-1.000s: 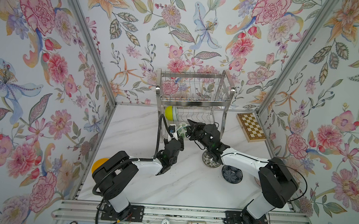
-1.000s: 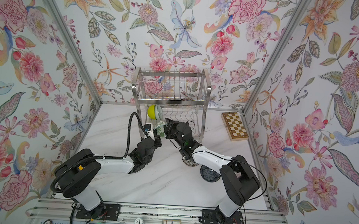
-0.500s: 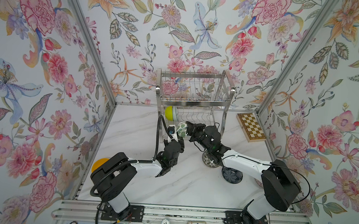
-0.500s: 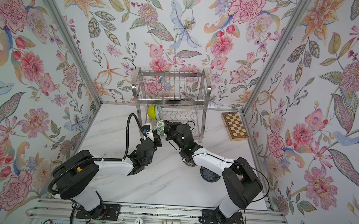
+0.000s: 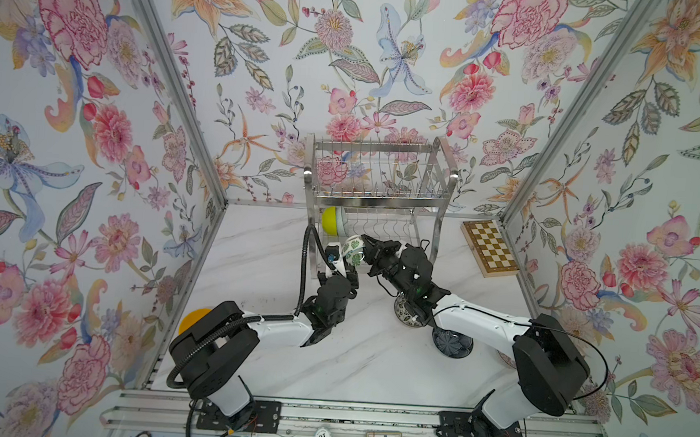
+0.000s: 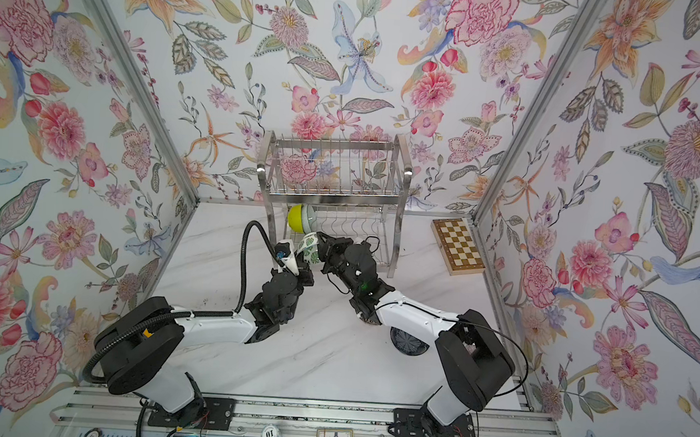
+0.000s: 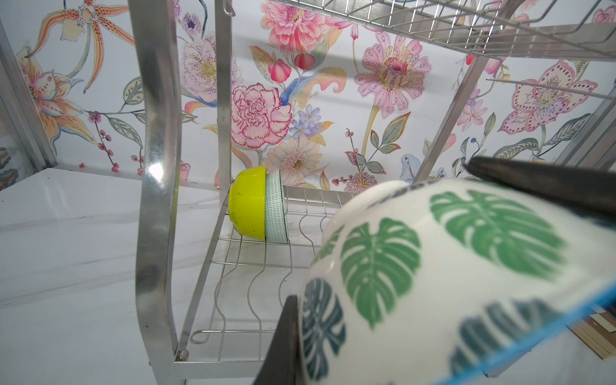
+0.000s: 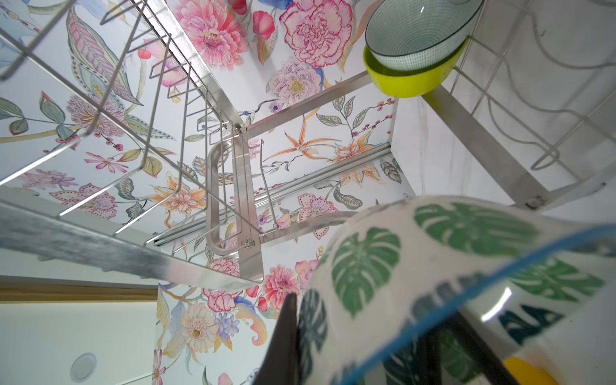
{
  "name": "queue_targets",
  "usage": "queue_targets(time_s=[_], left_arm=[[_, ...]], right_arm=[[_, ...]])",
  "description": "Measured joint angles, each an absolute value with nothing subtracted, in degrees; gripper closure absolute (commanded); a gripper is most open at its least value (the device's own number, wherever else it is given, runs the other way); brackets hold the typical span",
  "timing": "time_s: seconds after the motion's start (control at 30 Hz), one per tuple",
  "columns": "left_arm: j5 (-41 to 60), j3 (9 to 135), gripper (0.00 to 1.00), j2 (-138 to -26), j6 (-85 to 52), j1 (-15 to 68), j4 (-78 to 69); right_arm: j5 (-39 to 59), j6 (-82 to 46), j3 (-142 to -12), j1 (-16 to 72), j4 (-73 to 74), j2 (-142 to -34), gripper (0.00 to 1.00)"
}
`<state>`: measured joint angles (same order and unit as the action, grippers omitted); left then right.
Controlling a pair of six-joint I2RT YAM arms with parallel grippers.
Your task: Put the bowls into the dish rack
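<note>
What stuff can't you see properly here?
Floral bowl: in a top view, mostly under the right arm.
Orange bowl: in a top view, half behind the left arm.
Aqua bowl: left wrist view, mostly inside the lime bowl.
Leaf bowl: wrist views, blurred, cut by the edge.

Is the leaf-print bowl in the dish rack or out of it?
Out: left end effector and right end effector hold the leaf-print bowl aloft by the dish rack, not seated in its slots.

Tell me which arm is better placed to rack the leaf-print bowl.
Right, probably: both end effectors grip the leaf-print bowl, but the right end effector fronts free lower slots of the dish rack; the left end effector sits by its post.
</note>
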<state>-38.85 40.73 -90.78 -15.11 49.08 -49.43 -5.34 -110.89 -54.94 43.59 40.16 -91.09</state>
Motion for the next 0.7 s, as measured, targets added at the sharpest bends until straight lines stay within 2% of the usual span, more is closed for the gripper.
queue_targets(time_s=[0.07,0.17,0.6,0.7], left_arm=[[-39.3,40.7,0.87,-90.4,-14.8,49.1,-49.2],[-39.4,40.6,0.75,-89.7,-15.3,49.1,-49.0],[-39.4,38.5,0.01,-82.5,-17.8,49.8,-43.5],[-39.5,37.6,0.01,-79.9,-18.5,49.8,-40.3]], right_arm=[[-5.2,-110.3,-54.9,43.8,40.9,-91.2,1.00],[-5.3,-107.7,-54.9,43.9,41.8,-91.6,1.00],[-5.0,-96.8,-53.4,42.1,46.1,-92.8,1.00],[-4.3,-92.1,-53.3,40.8,46.5,-93.3,1.00]])
